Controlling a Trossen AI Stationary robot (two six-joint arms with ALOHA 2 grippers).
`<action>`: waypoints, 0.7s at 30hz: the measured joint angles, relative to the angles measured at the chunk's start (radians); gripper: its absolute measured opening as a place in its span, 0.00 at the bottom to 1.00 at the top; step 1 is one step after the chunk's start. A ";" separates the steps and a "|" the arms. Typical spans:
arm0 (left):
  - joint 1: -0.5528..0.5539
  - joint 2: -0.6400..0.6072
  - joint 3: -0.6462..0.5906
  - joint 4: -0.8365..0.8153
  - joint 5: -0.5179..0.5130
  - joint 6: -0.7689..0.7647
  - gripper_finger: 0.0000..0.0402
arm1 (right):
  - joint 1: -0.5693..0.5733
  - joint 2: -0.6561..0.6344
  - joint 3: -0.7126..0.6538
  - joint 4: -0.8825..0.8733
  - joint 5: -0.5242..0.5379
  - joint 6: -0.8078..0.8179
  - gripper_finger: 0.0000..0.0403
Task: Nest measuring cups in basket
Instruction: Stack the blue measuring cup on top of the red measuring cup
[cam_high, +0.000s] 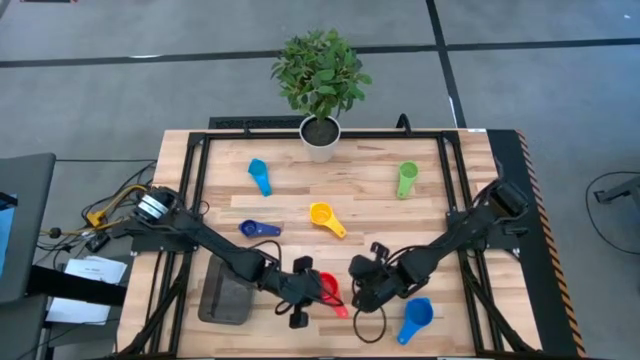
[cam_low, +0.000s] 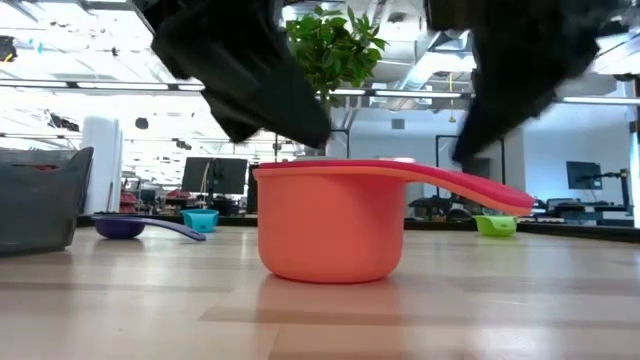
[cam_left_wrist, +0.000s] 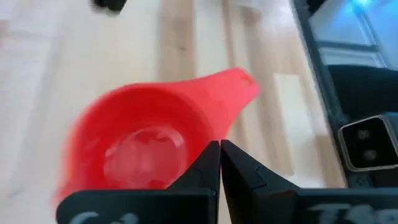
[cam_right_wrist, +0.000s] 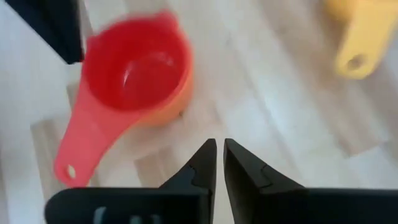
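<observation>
We see the red cup (cam_high: 328, 288), nested in an orange one, near the table's front edge (cam_high: 300, 352), between the closed left gripper (cam_high: 300, 292) and the slightly parted, empty right gripper (cam_high: 362, 292), with the basket (cam_high: 226, 297) just left.

The red cup (cam_right_wrist: 134, 71) sits nested in an orange cup (cam_right_wrist: 174, 99) on the desk (cam_right_wrist: 273, 118), just beyond the right pincer (cam_right_wrist: 219, 163), whose fingers stand barely apart; a yellow cup (cam_right_wrist: 360, 37) lies farther off.

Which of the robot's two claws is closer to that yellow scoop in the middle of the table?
The right gripper, by a little. It sits toward the table's front, just right of the yellow cup. The left gripper is slightly farther, front-left of it, beside the red cup.
</observation>
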 joint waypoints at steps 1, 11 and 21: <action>-0.001 -0.014 0.000 -0.012 -0.015 0.000 0.00 | 0.005 -0.028 -0.004 -0.027 0.028 0.004 0.14; -0.019 -0.141 0.000 -0.121 -0.106 0.041 0.00 | 0.084 -0.265 -0.083 -0.365 0.261 0.274 0.14; -0.010 -0.268 -0.001 -0.287 -0.299 0.042 0.00 | 0.184 -0.431 -0.211 -0.624 0.314 0.733 0.14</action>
